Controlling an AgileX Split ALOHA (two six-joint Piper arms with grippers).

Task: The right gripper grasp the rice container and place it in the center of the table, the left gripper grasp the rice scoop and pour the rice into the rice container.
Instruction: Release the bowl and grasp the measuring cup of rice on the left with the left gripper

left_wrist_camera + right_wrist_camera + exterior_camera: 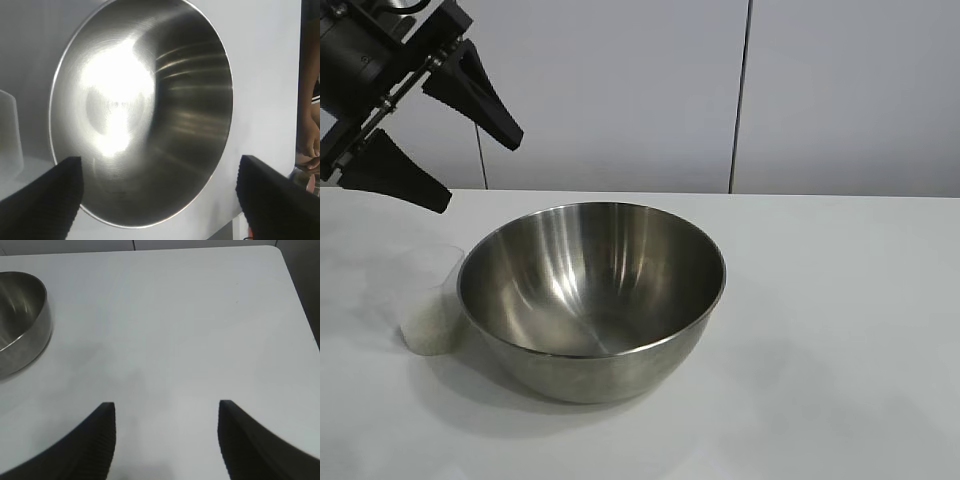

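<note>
Bowl [592, 300]: mid-table [840, 330], empty. Scoop [432, 300]: with rice [430, 328], just left of bowl. My left gripper [480, 165]: spread wide, above scoop. My right gripper [165, 440]: wide, right of bowl, holding nothing.

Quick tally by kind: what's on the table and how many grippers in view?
Steel bowls: 1, the rice container
Clear plastic cups: 1, the rice scoop left of the bowl, rice inside
Grippers: 2, left gripper open above the scoop, right gripper open over bare table
Total: 4

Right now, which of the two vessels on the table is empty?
The rice container, the big steel bowl, is empty: only bare metal shows inside. The rice scoop, the small clear cup beside it, holds white rice.
</note>
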